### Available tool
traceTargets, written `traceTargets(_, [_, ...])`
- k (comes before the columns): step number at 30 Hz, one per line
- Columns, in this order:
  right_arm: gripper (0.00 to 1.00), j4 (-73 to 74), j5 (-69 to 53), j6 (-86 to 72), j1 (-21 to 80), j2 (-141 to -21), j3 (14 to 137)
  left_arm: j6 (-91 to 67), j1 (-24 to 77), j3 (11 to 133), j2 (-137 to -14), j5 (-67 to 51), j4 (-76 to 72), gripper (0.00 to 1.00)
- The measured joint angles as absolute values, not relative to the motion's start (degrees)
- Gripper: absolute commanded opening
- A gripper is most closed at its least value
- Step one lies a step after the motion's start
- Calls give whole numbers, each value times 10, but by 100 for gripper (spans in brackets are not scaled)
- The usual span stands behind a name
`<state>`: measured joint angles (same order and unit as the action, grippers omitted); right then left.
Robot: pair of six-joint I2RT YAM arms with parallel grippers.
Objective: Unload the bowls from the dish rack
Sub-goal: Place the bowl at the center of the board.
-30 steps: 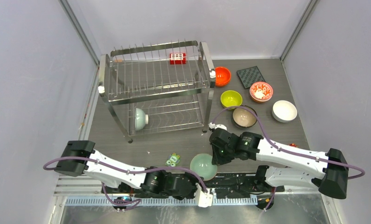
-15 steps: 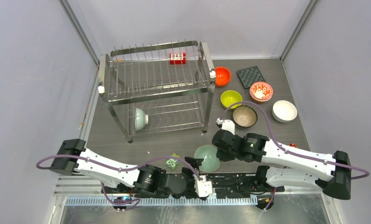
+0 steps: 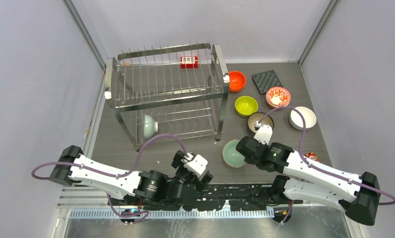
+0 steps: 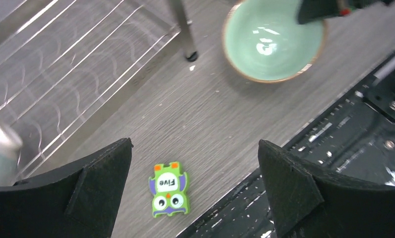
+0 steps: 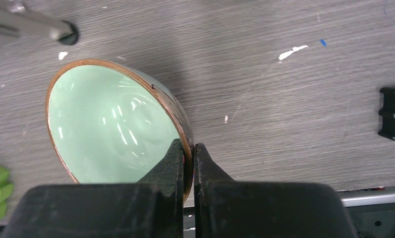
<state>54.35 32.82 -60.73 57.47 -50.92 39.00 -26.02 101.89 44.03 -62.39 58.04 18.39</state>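
My right pincer (image 5: 186,148) was shut tight on the rim of the pale green bowl (image 5: 111,119). The bowl was tilted low over the table (image 5: 295,89), just in front of the dish rack (image 3: 162,101). I thought I should tip it flat and set it down softly before letting go. My left pincer (image 4: 194,148) was wide open and held nothing.

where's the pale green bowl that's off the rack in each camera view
Top external: pale green bowl sits just below and right of centre.
Left wrist: top right.
Right wrist: left of centre, rim pinched in the right end effector.
Shared landmark: the dish rack front leg's foot, close beside the bowl.
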Motion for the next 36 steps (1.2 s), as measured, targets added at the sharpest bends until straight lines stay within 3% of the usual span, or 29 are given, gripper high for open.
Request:
traceTargets(14, [1, 505, 281, -632, 526, -481, 337, -632, 933, 434, -533, 664, 448, 100])
traceTargets(26, [1, 486, 262, -655, 526, -464, 300, -704, 894, 434, -480, 665, 540, 100])
traceTargets(29, [18, 482, 257, -661, 526, -460, 296, -707, 894, 434, -479, 667, 552, 100])
traceTargets(32, [45, 482, 251, -665, 526, -454, 295, -709, 890, 434, -475, 671, 560, 100])
traceTargets(36, [61, 483, 244, -665, 526, -437, 296, -691, 872, 438, -472, 672, 560, 100])
